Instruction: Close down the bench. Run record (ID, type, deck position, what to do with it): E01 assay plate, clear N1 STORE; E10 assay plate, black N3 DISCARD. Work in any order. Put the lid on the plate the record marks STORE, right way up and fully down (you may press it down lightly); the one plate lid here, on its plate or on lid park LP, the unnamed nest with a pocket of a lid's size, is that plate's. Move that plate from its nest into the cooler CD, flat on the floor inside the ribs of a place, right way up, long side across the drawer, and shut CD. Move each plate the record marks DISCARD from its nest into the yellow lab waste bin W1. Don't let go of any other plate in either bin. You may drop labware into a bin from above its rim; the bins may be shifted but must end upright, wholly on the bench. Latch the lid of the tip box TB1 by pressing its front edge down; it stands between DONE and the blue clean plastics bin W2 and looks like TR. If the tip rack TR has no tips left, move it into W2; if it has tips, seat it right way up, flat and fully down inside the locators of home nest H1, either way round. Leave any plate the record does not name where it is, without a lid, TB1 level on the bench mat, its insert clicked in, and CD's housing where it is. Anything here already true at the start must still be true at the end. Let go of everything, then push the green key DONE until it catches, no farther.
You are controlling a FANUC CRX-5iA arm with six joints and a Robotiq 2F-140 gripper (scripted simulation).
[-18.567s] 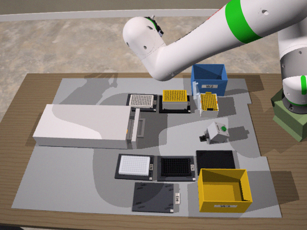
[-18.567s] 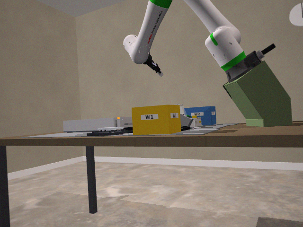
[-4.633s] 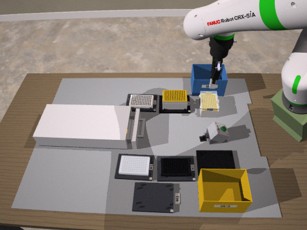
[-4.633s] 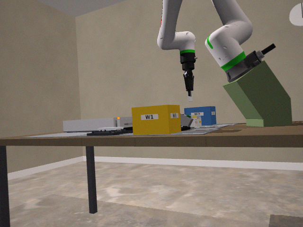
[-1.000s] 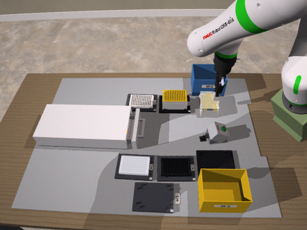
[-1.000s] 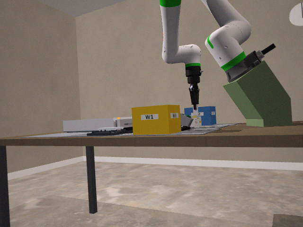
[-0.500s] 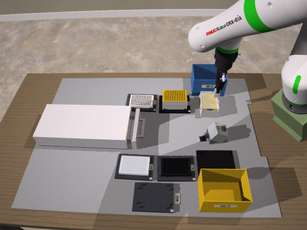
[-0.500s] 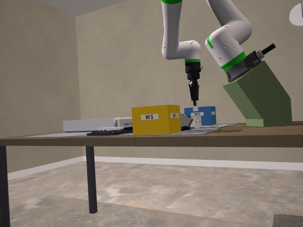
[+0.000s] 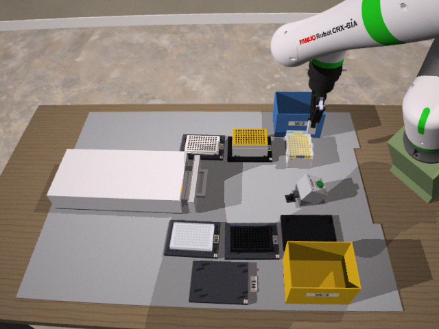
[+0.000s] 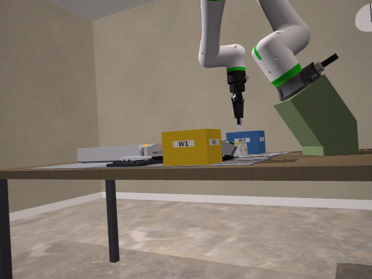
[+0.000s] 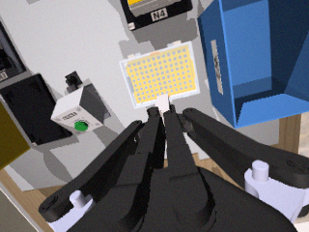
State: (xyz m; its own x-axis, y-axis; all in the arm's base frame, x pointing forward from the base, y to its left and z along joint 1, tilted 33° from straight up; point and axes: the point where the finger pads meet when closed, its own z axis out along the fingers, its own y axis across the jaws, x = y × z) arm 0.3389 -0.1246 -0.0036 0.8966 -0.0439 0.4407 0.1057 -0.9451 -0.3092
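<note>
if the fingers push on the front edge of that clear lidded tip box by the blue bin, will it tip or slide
Tip box TB1 looks squat and broad, so it probably won't tip. Standing loose on the mat, not in a nest, it might slide under a slanted push. The shut gripper hangs above its edge by the blue bin, so a straight-down press seems safest.

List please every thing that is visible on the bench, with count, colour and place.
Cooler: 1, white, left of middle.
Tip box: 1, clear lid over yellow insert, before blue bin.
Tip rack: 1, yellow top, left of tip box.
Blue bin: 1, far edge, labelled W2.
Yellow bin: 1, near right.
Plates: clear and black, near row; white perforated one, far row.
Dark nests: 2, without labware, and.
Green key: 1, on grey housing.
Hand: 1, black, shut, above tip box edge.
</note>
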